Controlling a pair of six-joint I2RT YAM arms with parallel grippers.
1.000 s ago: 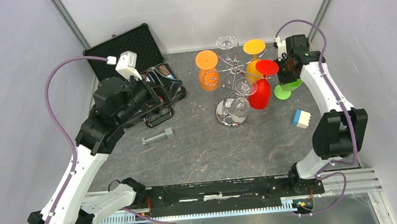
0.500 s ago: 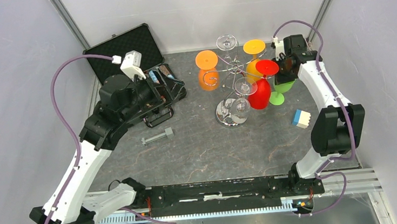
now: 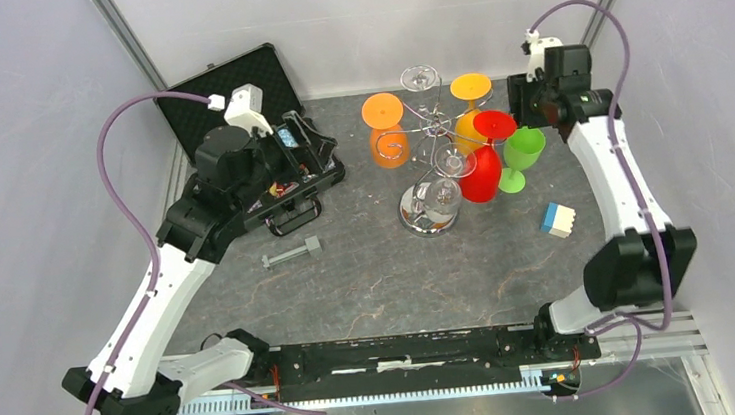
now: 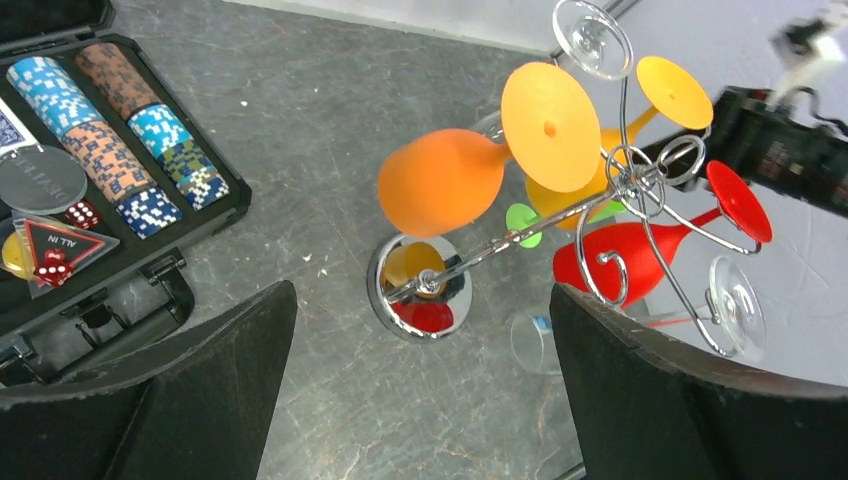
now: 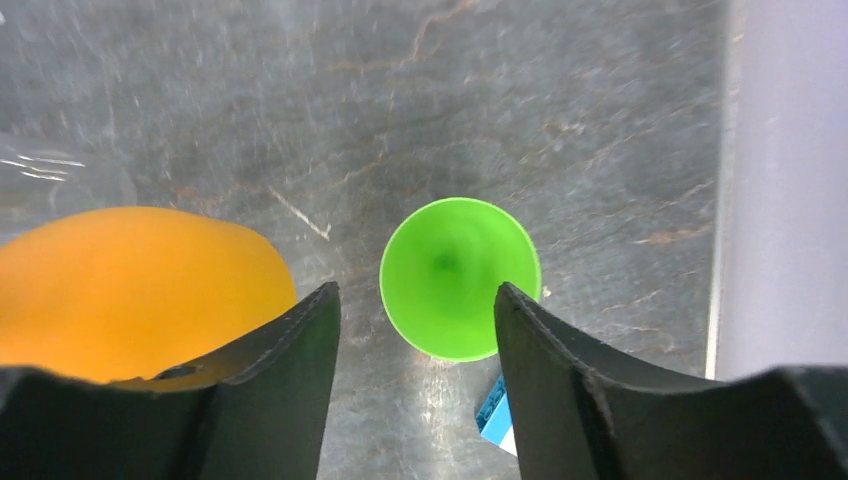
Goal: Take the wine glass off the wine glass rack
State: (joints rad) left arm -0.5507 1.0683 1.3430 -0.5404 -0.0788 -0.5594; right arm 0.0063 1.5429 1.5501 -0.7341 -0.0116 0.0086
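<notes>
Pale walls box in a grey, stone-patterned bench [image 3: 380,277]. The green wine glass [image 5: 460,275] stands upright just right of the wine glass rack [image 3: 431,207], off its hooks. The right gripper [image 5: 415,295] hangs above it, fingers parted and holding nothing. The left gripper [image 4: 420,300] gapes empty. The glass is probably light, stiff, slick plastic and top-heavy, so take it by the stem or gently around the bowl.

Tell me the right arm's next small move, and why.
Probably lift the right end effector straight up and clear. The green wine glass stands upright on the table, off the wine glass rack, directly below the open jaws; a sideways move first could tip it.
</notes>
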